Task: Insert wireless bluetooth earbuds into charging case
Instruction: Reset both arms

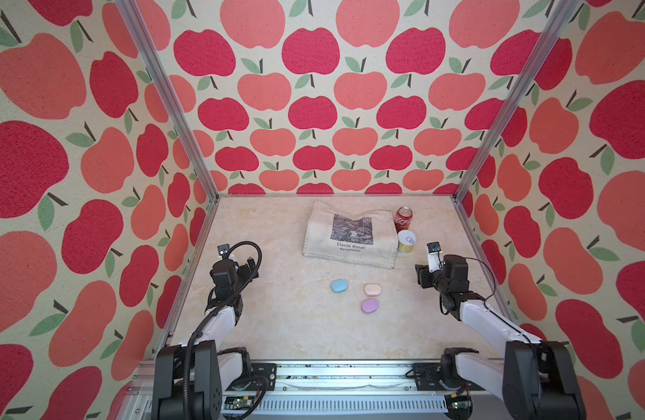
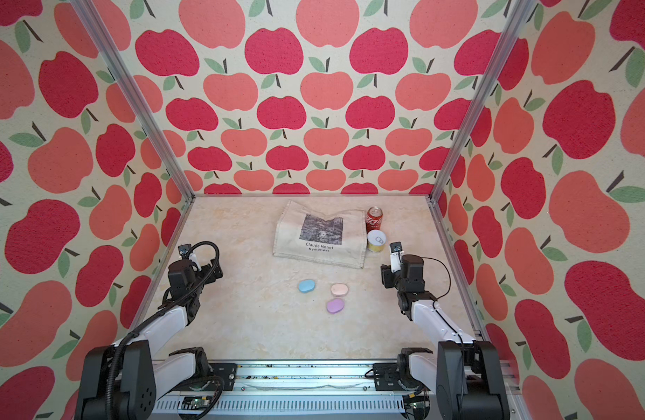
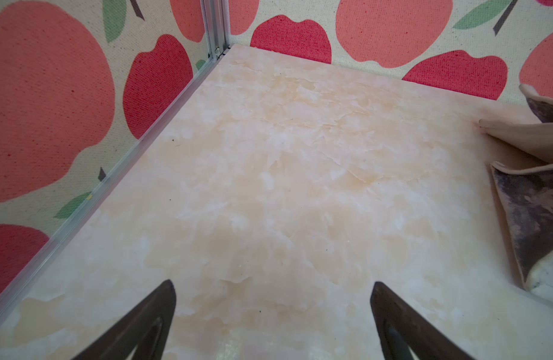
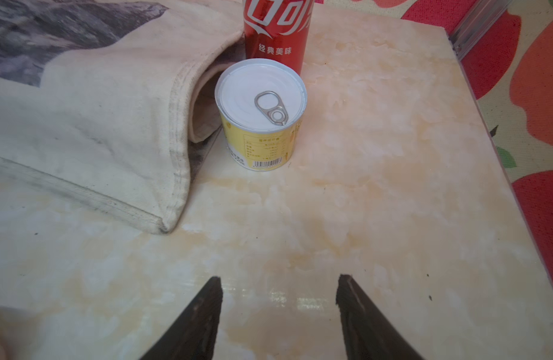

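Three closed oval charging cases lie mid-table in both top views: a blue case (image 1: 339, 286), a pink case (image 1: 372, 289) and a lilac case (image 1: 369, 306). The earbuds are out of view. My left gripper (image 1: 251, 267) hovers at the left side, well left of the blue case. In its wrist view the left gripper (image 3: 272, 283) is open wide over bare table. My right gripper (image 1: 421, 276) is at the right side, right of the pink case. In its wrist view the right gripper (image 4: 280, 277) is open, with nothing between its fingers.
A cream tote bag (image 1: 352, 234) printed "Claude Monet" lies at the back. A red cola can (image 1: 403, 218) and a yellow tin with a pull tab (image 4: 261, 112) stand by its right edge, just ahead of my right gripper. Apple-patterned walls enclose the table.
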Controlling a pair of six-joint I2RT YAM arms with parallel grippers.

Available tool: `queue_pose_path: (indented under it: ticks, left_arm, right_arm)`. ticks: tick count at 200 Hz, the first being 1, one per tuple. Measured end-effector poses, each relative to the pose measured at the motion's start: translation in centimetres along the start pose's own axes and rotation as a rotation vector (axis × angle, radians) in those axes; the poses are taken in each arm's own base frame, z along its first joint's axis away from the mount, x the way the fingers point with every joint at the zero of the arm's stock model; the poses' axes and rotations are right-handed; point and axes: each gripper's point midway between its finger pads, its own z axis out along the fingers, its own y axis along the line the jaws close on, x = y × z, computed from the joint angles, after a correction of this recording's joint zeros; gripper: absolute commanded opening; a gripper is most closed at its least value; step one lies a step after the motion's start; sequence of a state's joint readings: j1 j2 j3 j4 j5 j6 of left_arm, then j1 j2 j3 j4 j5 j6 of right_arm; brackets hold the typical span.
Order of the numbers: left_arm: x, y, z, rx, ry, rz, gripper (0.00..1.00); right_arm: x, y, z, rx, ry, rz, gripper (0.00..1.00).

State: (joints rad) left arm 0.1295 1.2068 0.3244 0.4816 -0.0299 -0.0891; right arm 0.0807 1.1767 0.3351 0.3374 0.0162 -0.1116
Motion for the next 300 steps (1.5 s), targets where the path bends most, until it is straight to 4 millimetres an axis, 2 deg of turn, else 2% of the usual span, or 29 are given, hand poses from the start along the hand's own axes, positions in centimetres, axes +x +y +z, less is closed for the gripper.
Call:
queue_pose_path:
  ticks: [20,56,78,106,132,159,196,217,242,300]
  left_arm:
    - [1.1,-0.1,1.6,0.003,0.026,0.015,0.99]
    - [0.8,-1.0,4.0,0.049,-0.008,0.029,0.99]
    - [2.2,-1.7,5.2,0.082,0.012,0.053,0.99]
    - [1.4,-2.5,5.2,0.108,-0.023,0.069,0.99]
    - [0.7,-2.5,5.2,0.111,-0.051,0.071,0.99]
    - [0.5,-2.6,5.2,0.112,-0.061,0.072,0.99]
    - [0.5,-2.6,5.2,0.112,-0.061,0.072,0.99]
    - [0.5,-2.7,5.2,0.114,-0.061,0.074,0.99]
    - [0.5,-2.9,5.2,0.118,-0.062,0.090,0.99]
    - [0.5,-3.0,5.2,0.120,-0.061,0.091,0.99]
  right_arm:
    - [0.4,-0.9,1.1,0.019,-0.035,0.013,0.65]
    - [-2.3,-1.6,2.1,-0.009,-0.135,0.014,0.65]
    - [-4.2,-1.4,1.9,-0.042,-0.212,0.007,0.66]
    - [-4.6,-1.0,1.1,-0.052,-0.281,0.009,0.67]
    - [-4.7,-1.5,0.9,-0.038,-0.305,0.040,0.65]
    - [-4.5,-0.8,2.0,-0.077,-0.322,0.036,0.66]
    - [-2.3,0.3,3.6,-0.122,-0.284,0.030,0.82]
    - [-3.6,0.1,4.0,-0.119,-0.297,0.024,0.97]
    - [-5.1,-0.6,4.3,-0.093,-0.320,0.031,0.99]
    - [-4.6,-0.8,4.5,-0.085,-0.298,0.037,0.99]
